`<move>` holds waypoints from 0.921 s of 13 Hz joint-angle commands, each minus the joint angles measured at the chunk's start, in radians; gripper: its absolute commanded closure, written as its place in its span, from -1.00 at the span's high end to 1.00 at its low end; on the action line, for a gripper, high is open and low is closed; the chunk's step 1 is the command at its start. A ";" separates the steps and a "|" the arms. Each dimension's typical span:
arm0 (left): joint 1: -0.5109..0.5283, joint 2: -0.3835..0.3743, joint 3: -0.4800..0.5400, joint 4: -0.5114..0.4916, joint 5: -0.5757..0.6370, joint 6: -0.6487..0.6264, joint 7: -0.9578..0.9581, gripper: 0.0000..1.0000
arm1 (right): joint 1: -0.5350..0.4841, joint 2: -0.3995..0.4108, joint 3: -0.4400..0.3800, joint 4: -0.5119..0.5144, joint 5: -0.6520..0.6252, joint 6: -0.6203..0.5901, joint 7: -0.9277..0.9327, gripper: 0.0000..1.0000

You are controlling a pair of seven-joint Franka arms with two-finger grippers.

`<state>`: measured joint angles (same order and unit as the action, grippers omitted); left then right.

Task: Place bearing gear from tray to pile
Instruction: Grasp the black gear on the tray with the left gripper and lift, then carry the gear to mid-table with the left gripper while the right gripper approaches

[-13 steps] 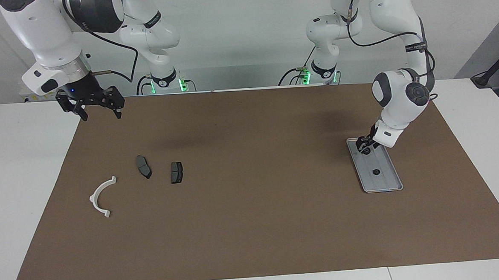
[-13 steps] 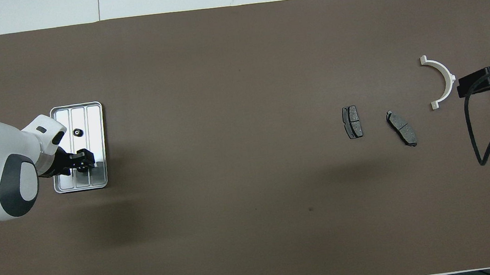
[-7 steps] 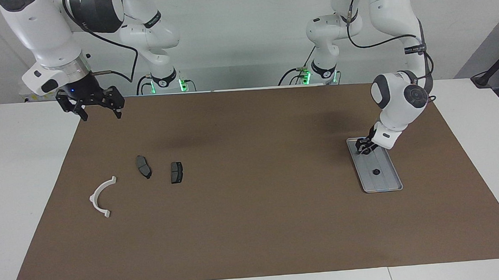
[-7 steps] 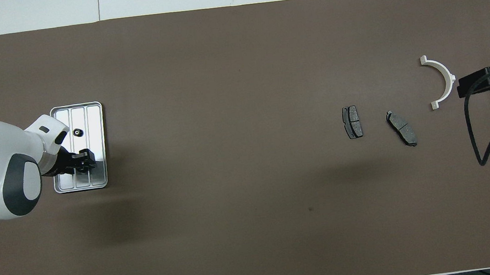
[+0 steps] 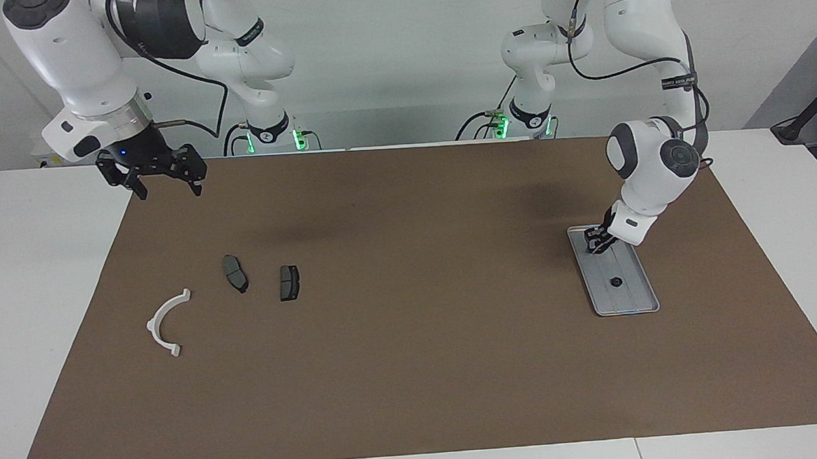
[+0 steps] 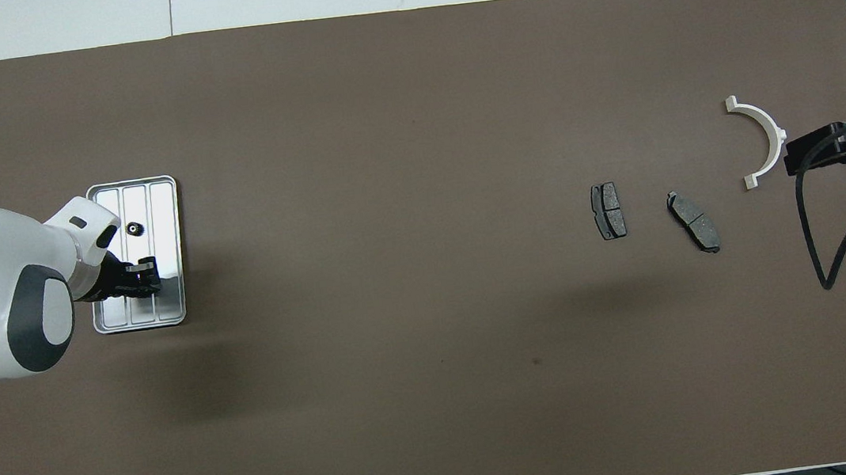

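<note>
The silver-grey tray (image 5: 636, 296) lies on the brown mat at the left arm's end; it also shows in the overhead view (image 6: 162, 211). One small dark bearing gear (image 5: 615, 281) lies on it, also seen from overhead (image 6: 135, 228). My left gripper (image 5: 596, 242) is just over the tray's end nearer the robots, shut on another small dark bearing gear. The pile lies at the right arm's end: a white arc (image 5: 167, 322) and two dark pads (image 5: 235, 273) (image 5: 289, 282). My right gripper (image 5: 163, 185) waits open and empty in the air above the mat's edge.
A brown mat (image 5: 415, 355) covers most of the white table. The right arm's black cable (image 6: 829, 239) hangs over the mat beside the white arc (image 6: 761, 139). The two pads show in the overhead view (image 6: 608, 211) (image 6: 693, 221).
My left gripper has closed on the gear at the tray's near end. The right gripper has shifted a little.
</note>
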<state>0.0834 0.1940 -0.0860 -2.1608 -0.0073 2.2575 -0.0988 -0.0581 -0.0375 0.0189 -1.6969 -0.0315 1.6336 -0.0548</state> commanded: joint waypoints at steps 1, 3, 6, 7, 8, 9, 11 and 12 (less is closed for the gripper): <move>-0.011 0.016 0.009 0.088 -0.005 -0.100 0.002 -0.94 | -0.017 -0.028 0.010 -0.037 0.007 0.028 -0.007 1.00; -0.049 0.016 0.006 0.185 -0.019 -0.206 -0.059 -0.94 | -0.017 -0.028 0.010 -0.035 0.010 0.028 -0.007 1.00; -0.169 0.018 0.006 0.246 -0.055 -0.239 -0.264 -0.93 | -0.017 -0.028 0.010 -0.035 0.010 0.029 -0.003 1.00; -0.209 0.021 0.006 0.271 -0.080 -0.240 -0.321 -0.93 | -0.017 -0.027 0.010 -0.033 0.010 0.031 -0.006 1.00; -0.264 0.042 0.008 0.303 -0.085 -0.245 -0.404 -0.93 | -0.019 -0.025 0.010 -0.032 0.010 0.038 -0.010 1.00; -0.311 0.051 0.008 0.337 -0.085 -0.243 -0.496 -0.93 | -0.016 -0.025 0.010 -0.032 0.010 0.057 -0.008 1.00; -0.407 0.074 0.011 0.389 -0.085 -0.243 -0.612 -0.93 | -0.017 -0.025 0.010 -0.032 0.010 0.058 -0.008 1.00; -0.456 0.085 0.011 0.407 -0.082 -0.242 -0.669 -0.93 | -0.019 -0.025 0.010 -0.032 0.010 0.060 -0.008 1.00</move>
<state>-0.3006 0.2376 -0.0953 -1.8212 -0.0803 2.0432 -0.6889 -0.0581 -0.0417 0.0189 -1.7002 -0.0305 1.6669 -0.0548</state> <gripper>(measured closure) 0.656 0.000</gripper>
